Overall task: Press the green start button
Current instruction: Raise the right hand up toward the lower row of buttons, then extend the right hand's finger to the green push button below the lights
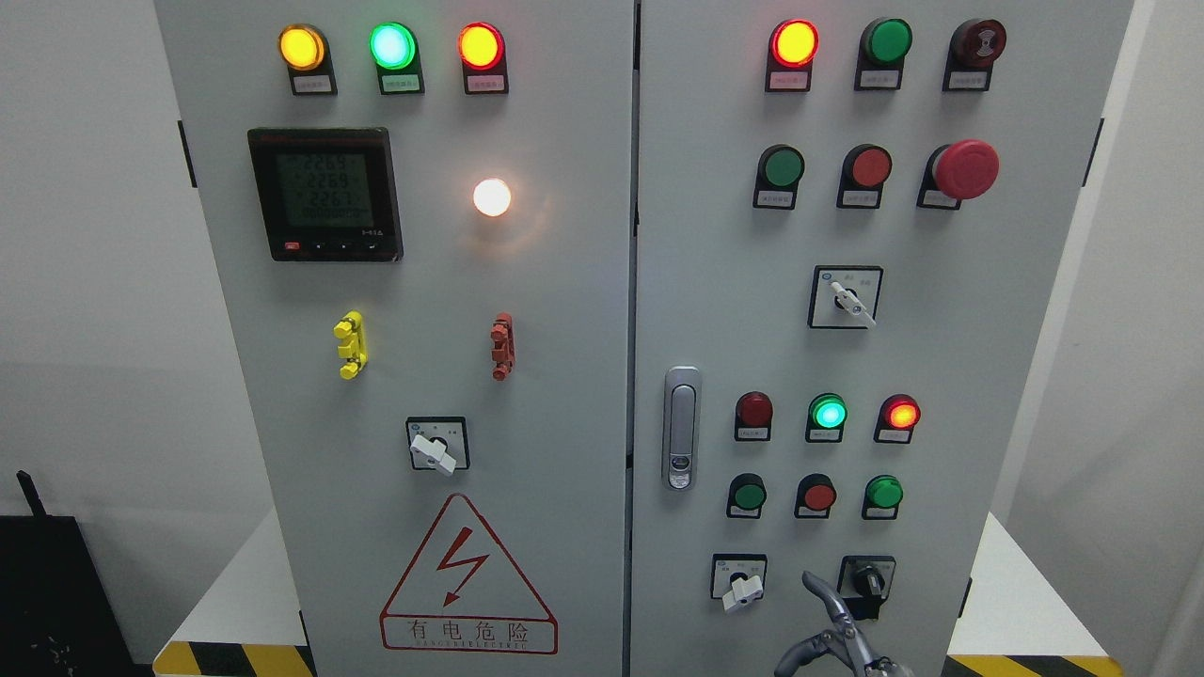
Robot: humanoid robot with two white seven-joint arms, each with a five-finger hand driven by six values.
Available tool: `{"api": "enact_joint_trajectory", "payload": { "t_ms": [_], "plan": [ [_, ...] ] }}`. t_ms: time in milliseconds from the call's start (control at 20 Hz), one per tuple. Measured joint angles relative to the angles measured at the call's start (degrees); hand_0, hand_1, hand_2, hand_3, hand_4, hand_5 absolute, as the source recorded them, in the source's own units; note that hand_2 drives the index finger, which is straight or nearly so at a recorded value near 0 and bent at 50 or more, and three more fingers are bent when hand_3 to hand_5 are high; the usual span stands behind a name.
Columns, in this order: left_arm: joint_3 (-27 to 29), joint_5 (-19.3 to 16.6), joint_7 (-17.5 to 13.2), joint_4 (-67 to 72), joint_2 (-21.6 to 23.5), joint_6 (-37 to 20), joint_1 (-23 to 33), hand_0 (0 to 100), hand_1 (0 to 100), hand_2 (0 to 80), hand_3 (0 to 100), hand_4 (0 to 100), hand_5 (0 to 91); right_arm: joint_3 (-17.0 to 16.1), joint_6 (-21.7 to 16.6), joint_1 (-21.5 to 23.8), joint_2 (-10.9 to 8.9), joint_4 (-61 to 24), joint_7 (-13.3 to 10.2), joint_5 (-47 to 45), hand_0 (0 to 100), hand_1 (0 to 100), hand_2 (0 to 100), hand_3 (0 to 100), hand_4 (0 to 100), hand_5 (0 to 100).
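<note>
A grey control cabinet (564,310) fills the head view. On its right door are green push buttons: one in the top row (888,40), one in the second row (782,167), and two low down, a dark one (749,493) and a brighter one (884,492), with a red button (818,495) between them. My right hand (828,625) comes in at the bottom edge, right of the middle. It is open and holds nothing. One finger (816,588) points up, its tip below the red button. It touches no button. My left hand is out of view.
Lamps sit above the low buttons: dark red (754,410), green (829,412), red (900,414). A white rotary switch (740,585) and a black selector (867,578) flank the hand. A red mushroom stop (965,169) and the door handle (681,428) are also there.
</note>
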Motion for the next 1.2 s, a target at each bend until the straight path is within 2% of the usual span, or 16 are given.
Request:
{"api": "enact_joint_trajectory", "payload": {
  "t_ms": [300, 1200],
  "plan": [
    [0.0, 0.0, 0.0, 0.0, 0.0, 0.0, 0.0, 12, 56, 0.0, 0, 0, 0.0, -0.1, -0.7, -2.4, 0.05, 1.8, -1.7, 7.4, 33, 24, 0, 65, 60, 45],
    [0.0, 0.0, 0.0, 0.0, 0.0, 0.0, 0.0, 12, 56, 0.0, 0, 0, 0.0, -1.8, 0.0, -7.3, 0.21, 5.7, -2.8, 16.9, 36, 26, 0, 66, 59, 44]
  ]
}}
